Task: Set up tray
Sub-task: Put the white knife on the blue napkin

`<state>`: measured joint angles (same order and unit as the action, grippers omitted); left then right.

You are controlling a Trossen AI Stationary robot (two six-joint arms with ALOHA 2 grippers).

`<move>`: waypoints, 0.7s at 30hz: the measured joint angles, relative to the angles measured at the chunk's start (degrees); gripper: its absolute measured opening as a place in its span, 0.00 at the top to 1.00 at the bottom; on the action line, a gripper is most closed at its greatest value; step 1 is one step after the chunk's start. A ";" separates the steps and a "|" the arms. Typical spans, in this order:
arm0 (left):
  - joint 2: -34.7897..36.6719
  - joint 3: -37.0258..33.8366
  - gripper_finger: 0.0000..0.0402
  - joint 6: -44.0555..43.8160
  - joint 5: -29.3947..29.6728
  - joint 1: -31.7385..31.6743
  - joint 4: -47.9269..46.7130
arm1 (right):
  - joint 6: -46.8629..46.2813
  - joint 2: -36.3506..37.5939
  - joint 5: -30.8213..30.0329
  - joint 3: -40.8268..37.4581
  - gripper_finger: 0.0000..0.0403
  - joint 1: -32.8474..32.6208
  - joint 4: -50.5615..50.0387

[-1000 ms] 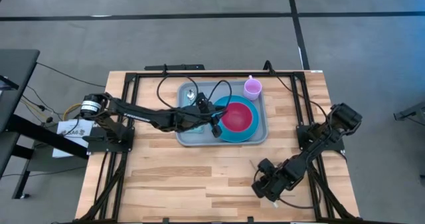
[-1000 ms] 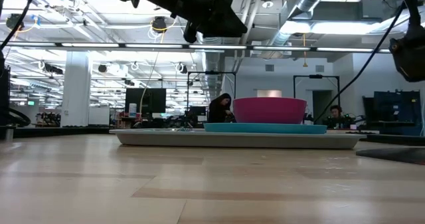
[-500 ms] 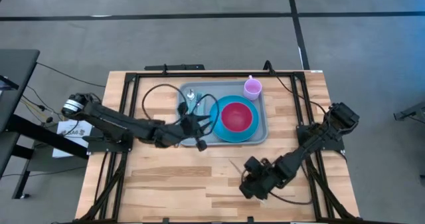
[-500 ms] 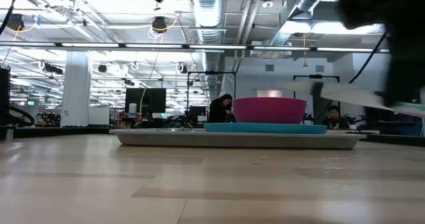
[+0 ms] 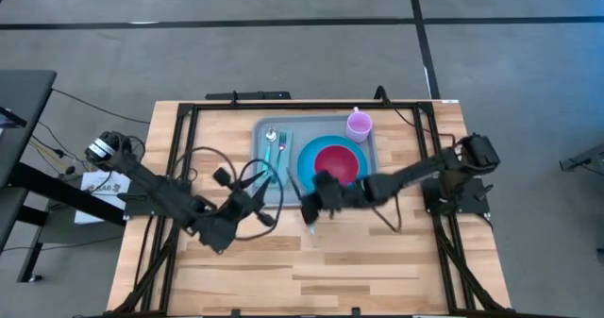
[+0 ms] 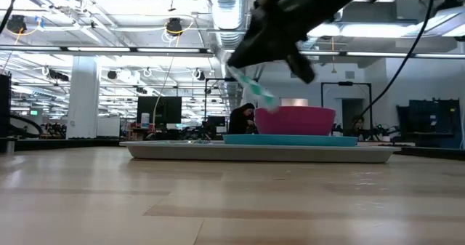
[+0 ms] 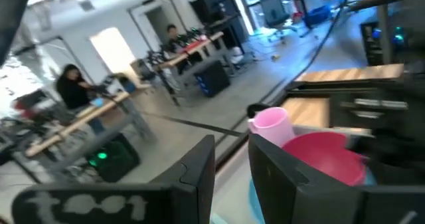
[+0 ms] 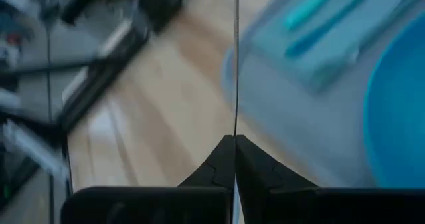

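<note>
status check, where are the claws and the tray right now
Right claw shut on a thin teal utensil, raised at the tray's front edge. Left claw off the tray, empty. Nothing blocking.

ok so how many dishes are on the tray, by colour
On the tray:
blue plate: 1
pink bowl: 1
lilac cup: 1
total: 3

We've got a grey-blue tray [image 5: 264, 188] on a pale wood-plank table [image 5: 377, 261], a bright blue plate [image 5: 304, 159] under a magenta bowl [image 5: 337, 161], a lilac-pink cup [image 5: 359, 124] at the tray's corner, and teal cutlery [image 5: 280, 144] on a teal napkin [image 5: 275, 167].
</note>
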<state>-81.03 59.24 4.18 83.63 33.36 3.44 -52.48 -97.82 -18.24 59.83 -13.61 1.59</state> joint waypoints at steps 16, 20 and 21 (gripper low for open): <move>0.00 0.00 0.79 -0.06 6.43 6.42 -0.53 | -3.62 -2.91 6.10 0.07 1.00 22.99 10.21; 0.00 0.00 0.79 -0.06 6.43 6.34 -0.53 | -4.82 -8.27 10.67 0.99 1.00 23.76 17.44; 0.00 0.00 0.79 -0.05 6.43 6.34 -0.53 | -4.63 -10.02 10.88 2.07 1.00 23.76 18.61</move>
<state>-81.03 59.24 4.13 90.06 39.70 2.92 -57.11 -107.84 -7.36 61.91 10.15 20.20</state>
